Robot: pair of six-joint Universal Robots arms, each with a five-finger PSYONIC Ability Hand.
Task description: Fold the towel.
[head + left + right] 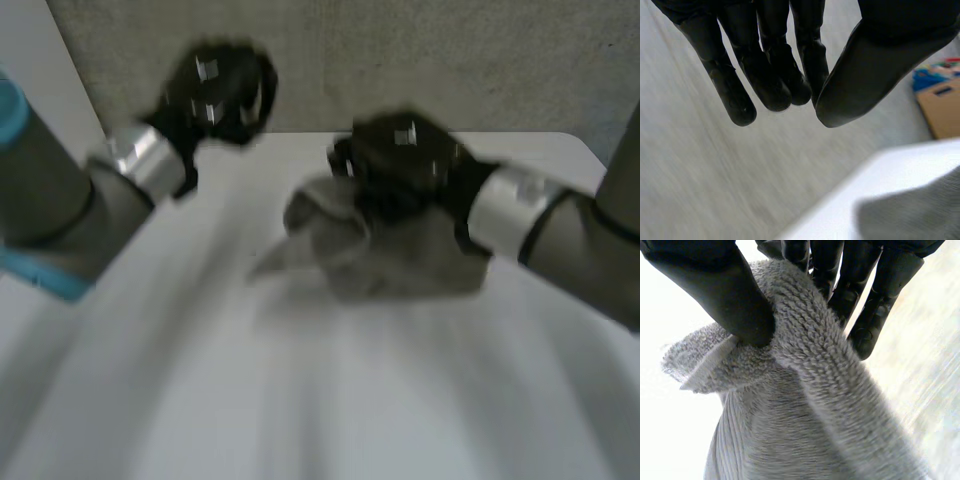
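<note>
Grey wall is standing behind the white table (300, 400) in the head view, and the towel (400, 265) is hanging bunched above the table, nearer the right arm. The right hand (400, 160) is holding the towel up, while the left hand (222, 90) is hanging in the air near the table's far edge, well apart from the cloth. In the left wrist view the left hand (765, 65) is holding nothing. Its fingers are hanging straight with the thumb close beside them, and a grey corner of towel (920, 215) is hanging in the air beyond the fingertips, with a cardboard box (942, 107) sitting off to the side. In the right wrist view the right hand (725, 295) is pinching a raised ridge of towel (805, 390) between thumb and fingers, and a loose flap is sticking out beside the thumb. I am judging the cloth to be soft, light and limp, sagging wherever it is unsupported, yet rough enough not to slip. Corners or a hemmed edge are looking like better holds than this mid-cloth ridge. It is showing as thick grey terry with ribbed loops and a flatter band along the flap.
</note>
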